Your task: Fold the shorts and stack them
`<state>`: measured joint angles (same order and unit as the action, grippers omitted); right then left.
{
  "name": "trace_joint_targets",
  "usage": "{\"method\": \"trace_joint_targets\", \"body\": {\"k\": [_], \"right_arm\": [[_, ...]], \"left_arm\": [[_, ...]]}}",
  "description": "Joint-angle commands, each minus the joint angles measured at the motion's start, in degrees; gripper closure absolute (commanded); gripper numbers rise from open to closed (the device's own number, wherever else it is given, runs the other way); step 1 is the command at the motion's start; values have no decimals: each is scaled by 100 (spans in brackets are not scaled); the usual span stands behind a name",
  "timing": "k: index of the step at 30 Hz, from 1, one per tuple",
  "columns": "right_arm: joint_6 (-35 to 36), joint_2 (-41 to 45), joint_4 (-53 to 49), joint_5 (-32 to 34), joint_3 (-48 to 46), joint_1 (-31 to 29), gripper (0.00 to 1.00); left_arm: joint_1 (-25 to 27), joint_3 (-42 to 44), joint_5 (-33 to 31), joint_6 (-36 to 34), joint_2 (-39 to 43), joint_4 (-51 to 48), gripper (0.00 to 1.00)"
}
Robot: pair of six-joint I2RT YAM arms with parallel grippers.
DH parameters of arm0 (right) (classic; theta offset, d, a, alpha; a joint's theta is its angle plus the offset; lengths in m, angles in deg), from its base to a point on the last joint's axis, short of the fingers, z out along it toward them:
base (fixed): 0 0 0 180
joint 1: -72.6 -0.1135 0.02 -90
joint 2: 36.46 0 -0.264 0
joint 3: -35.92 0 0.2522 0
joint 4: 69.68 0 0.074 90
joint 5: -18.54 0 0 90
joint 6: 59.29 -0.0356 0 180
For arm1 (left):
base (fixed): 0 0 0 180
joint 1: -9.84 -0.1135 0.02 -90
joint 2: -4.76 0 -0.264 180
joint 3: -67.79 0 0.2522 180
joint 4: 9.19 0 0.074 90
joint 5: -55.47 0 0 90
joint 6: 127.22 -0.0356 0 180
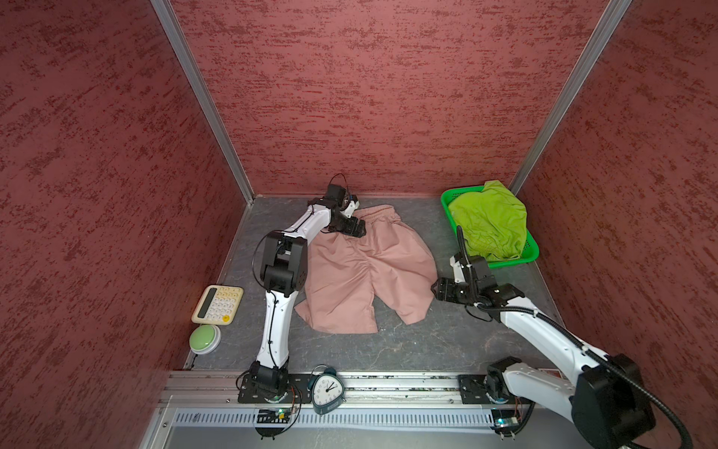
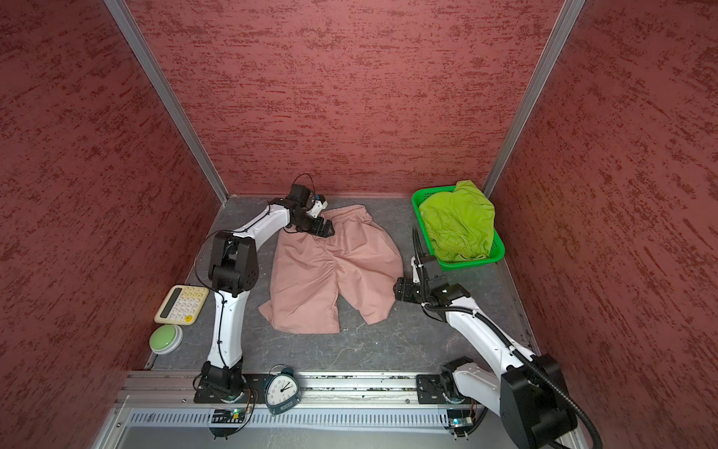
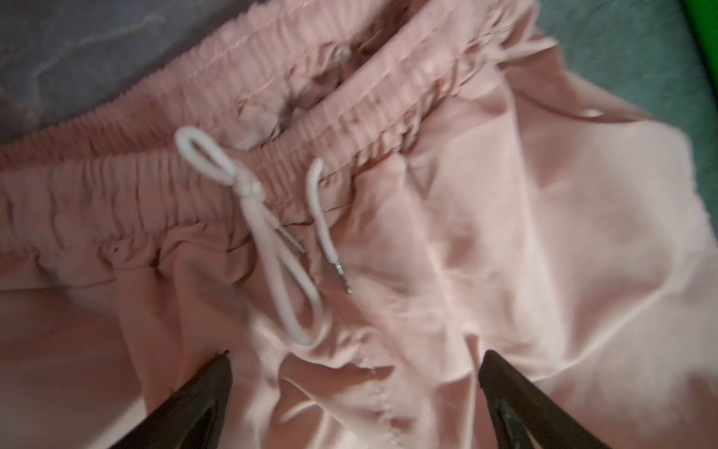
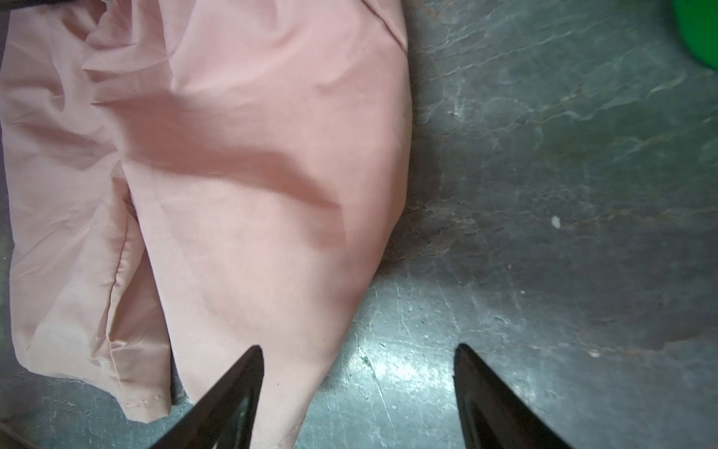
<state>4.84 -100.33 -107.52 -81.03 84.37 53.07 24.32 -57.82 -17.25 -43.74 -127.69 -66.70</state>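
1. The left pincer [image 3: 355,357] is hovering, spread wide and empty, over the pink shorts [image 1: 361,272] near the waistband [image 3: 272,155].
2. The right pincer [image 4: 357,350] is gaping, empty, at one leg's outer edge.
3. The pink shorts are lying flat on the table [image 1: 427,342].
4. The lime green shorts [image 1: 489,221] are sitting bunched in the basket [image 1: 447,200] at the far right.

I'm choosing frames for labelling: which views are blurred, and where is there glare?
Left wrist view: smeared throughout, dusty pink cloth shorts and their white drawstring soft. Right wrist view: sharper, with a glare patch on the grey marbled tabletop. Both top views: crisp.
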Motion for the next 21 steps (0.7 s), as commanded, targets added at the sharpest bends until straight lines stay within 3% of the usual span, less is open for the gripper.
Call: {"method": "trace_joint_targets", "body": {"k": [1, 6, 9, 12, 15, 17, 21], "right_arm": [[-296, -152, 956, -180, -167, -23, 26], [-305, -917, 1738, -273, -210, -25, 33], [-267, -1413, 2062, -335, -51, -24, 43], [-99, -1856, 2029, -218, 495, -84, 73], [173, -2239, 1516, 439, 1328, -449, 95], [325, -2597, 1015, 929, 1942, -772, 100], [523, -3588, 61, 1821, 3322, -1430, 100]], "left_arm": [[-140, 4, -387, 305, 98, 77, 1], [-412, 672, -682, 608, 280, 267, 1], [-732, 1327, -475, 1003, 601, 617, 1], [-1067, 1933, -301, 1310, 960, 914, 1], [-1261, 2231, -184, 1508, 1206, 806, 1], [-1306, 2422, -231, 1588, 1322, 722, 1], [-1387, 2798, -334, 1788, 1524, 669, 1]]}}
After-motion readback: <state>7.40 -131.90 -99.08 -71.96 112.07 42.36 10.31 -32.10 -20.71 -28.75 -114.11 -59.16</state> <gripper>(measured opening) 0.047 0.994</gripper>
